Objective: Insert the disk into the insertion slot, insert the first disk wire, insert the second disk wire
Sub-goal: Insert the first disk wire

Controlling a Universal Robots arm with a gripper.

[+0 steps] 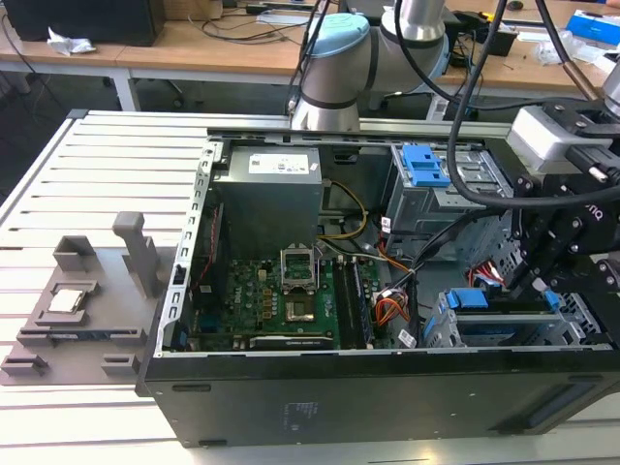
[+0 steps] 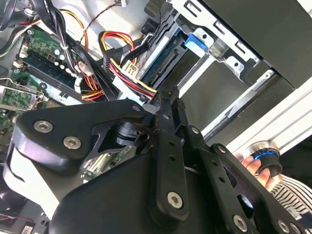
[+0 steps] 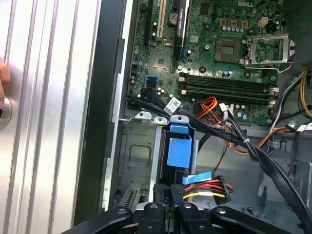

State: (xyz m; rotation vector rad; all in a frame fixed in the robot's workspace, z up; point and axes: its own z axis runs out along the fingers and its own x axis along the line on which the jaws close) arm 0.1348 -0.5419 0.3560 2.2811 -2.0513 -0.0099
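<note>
The disk [image 1: 504,325], in its blue carrier, sits inside the low grey insertion slot [image 1: 438,331] at the case's front corner on the exterior view's right. In both wrist views its blue tab [image 3: 178,146] [image 2: 197,41] sticks out of the cage. My gripper [image 1: 528,286] hangs just behind the disk's rear edge. Its black fingertips [image 2: 163,100] are pressed together on the plug end of a disk wire [image 2: 127,68] made of red, yellow and black strands [image 3: 207,187]. A flat blue wire [image 3: 197,178] lies beside it; where it ends is hidden.
A taller grey bay with a blue latch [image 1: 426,165] stands behind the slot. The motherboard [image 1: 281,300] and loose cable bundles [image 3: 234,139] lie toward the exterior view's left of my gripper. A person's hand [image 2: 253,165] rests by a knob on the slatted table [image 1: 87,174].
</note>
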